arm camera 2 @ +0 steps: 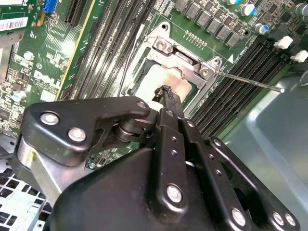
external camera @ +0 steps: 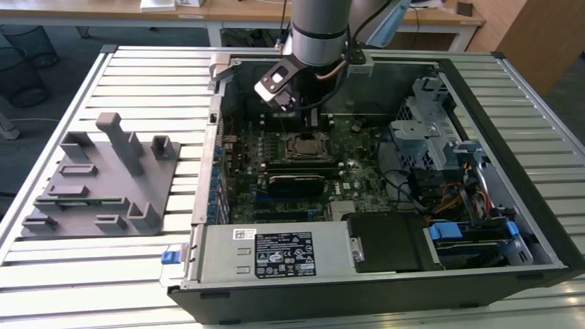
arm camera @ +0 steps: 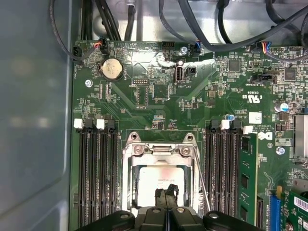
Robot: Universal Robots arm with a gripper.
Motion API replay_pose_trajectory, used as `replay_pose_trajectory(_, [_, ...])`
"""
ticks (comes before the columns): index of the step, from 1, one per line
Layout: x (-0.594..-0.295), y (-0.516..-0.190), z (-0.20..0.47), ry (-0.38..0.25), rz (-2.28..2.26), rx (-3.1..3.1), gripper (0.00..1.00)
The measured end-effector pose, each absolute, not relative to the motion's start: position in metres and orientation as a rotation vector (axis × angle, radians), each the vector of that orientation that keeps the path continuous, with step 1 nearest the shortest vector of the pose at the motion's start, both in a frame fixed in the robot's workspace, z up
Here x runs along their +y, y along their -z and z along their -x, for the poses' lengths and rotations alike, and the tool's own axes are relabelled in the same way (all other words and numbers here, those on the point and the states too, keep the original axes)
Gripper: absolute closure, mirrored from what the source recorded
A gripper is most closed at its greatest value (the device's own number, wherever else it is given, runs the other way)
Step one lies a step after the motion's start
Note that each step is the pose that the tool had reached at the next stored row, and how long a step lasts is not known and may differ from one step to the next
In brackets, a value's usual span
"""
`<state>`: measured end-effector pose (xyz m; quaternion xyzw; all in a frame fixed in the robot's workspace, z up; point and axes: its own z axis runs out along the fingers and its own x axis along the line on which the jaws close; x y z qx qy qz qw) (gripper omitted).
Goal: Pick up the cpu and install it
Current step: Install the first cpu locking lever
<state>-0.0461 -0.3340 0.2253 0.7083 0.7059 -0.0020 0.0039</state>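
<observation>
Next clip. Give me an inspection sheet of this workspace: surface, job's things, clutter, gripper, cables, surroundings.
Surface: slatted metal table carrying an open computer case.
Job's things: cpu lies flat inside the socket frame on the board; the thin socket lever stands free beside it.
Clutter: grey plastic fixture on the table, at the exterior view's left of the case.
Grippers: gripper directly over the cpu, fingers together; contact cannot be told.
Cables: black cables at the board's edge; coloured wires inside the case.
Surroundings: wooden desks behind the table.
</observation>
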Motion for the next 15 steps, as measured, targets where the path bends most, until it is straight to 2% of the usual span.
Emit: replay_pose_trajectory(15, [-0.334, -0.246, 0.046, 0.007, -2.221, 2.210, 0.89])
